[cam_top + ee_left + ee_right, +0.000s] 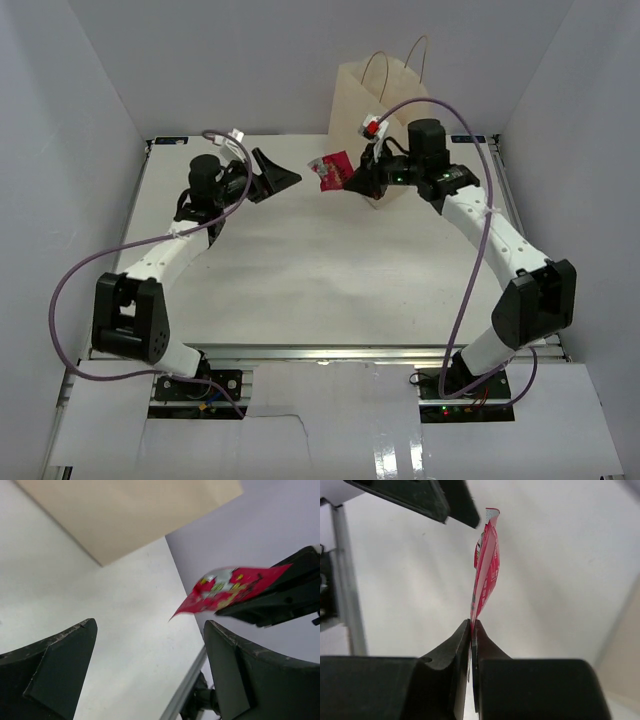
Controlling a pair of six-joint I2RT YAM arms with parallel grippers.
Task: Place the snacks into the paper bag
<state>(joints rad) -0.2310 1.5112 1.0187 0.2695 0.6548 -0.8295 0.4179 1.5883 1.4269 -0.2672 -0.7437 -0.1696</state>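
**Red packet pinched in mid-air, bag waiting behind**

White table top (pixel 300 280), closed in by pale walls (pixel 60 100) on three sides. Toward 10 o'clock from the table centre, left gripper (pixel 278 172) with jaws wide apart and nothing between them, pointing to 3 o'clock. Just beside it, near 12 o'clock, right gripper (pixel 350 178) pressed together on one edge of a small red packet (pixel 330 170), lifted off the surface and sticking out toward the open left jaws. Same story from the right wrist view: tips meeting on the end seam, packet edge-on and a little bowed. Farther back, at about 1 o'clock, paper bag (pixel 375 100) upright at the far edge of the table, mouth open and visible from this angle. No other snacks to be found in these views.

As a judgement on handling: very light, thin, flexible film. Glossy, so probably slippery. Little stiffness, so likely to flop or swing if moved quickly. Wrapper itself hardly fragile, contents perhaps crushable. Best taken at a flat sealed edge, as now, with a firm but modest pinch, and not at the puffy middle. For the drop, better to carry it over the bag mouth with the free end hanging down and only then part the jaws. Some risk of catching on the rim.
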